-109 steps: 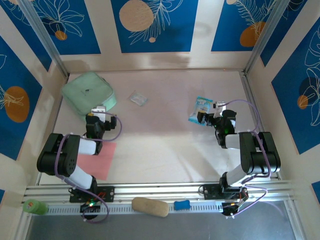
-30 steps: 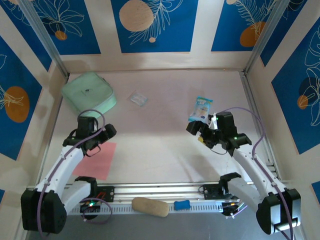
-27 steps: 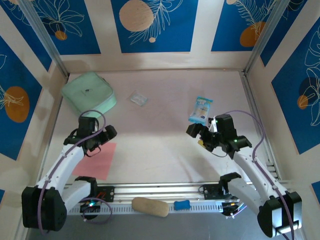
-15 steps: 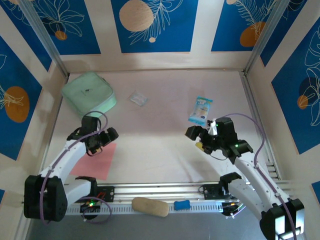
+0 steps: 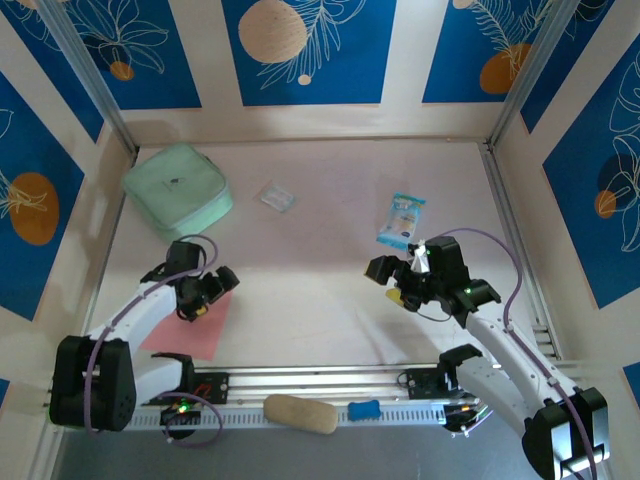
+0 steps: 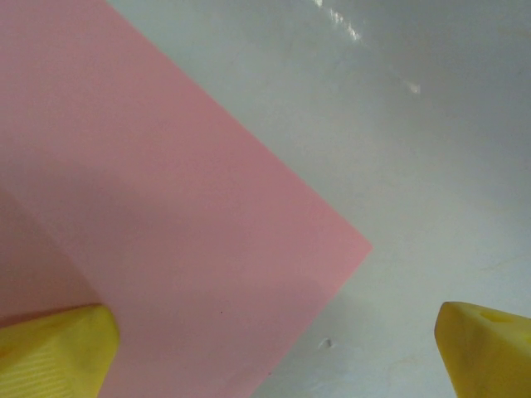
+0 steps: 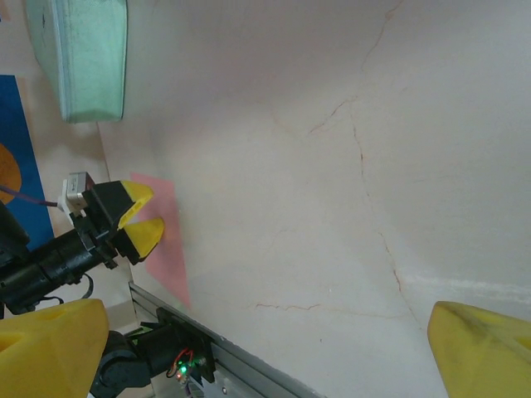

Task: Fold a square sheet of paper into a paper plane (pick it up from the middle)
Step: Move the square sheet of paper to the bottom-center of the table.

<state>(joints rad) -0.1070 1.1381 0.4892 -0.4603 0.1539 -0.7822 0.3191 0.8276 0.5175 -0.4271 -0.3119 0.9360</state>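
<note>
Paper sheet (image 5: 195, 330), pink and square, flat on the table (image 5: 320, 300) at the near left, one edge close to the metal rail (image 5: 320, 378) along the near side. Left gripper (image 5: 205, 298) above the sheet's far right corner, jaws wide apart, nothing held. Right gripper (image 5: 390, 282) over bare table right of centre, jaws likewise wide apart and empty, well apart from the sheet. Between the two grippers, a broad stretch of bare table; open room also toward the far wall. Green pouch (image 5: 178, 190) in the far left corner beside the left wall; clear wrapper (image 5: 277, 196) and blue-and-white snack packet (image 5: 402, 220) farther back, apart from each other and from the sheet. Left wrist view: corner of the sheet (image 6: 166, 207) between two yellow fingertips (image 6: 54, 352), one over pink, the other over bare table; contact with the sheet not to be told. Right wrist view: left gripper (image 7: 137, 220) side-on across the table at the sheet's edge, pouch (image 7: 83, 54) farther along the same side; faint crack lines in the table surface, too fine for the overhead view
</note>
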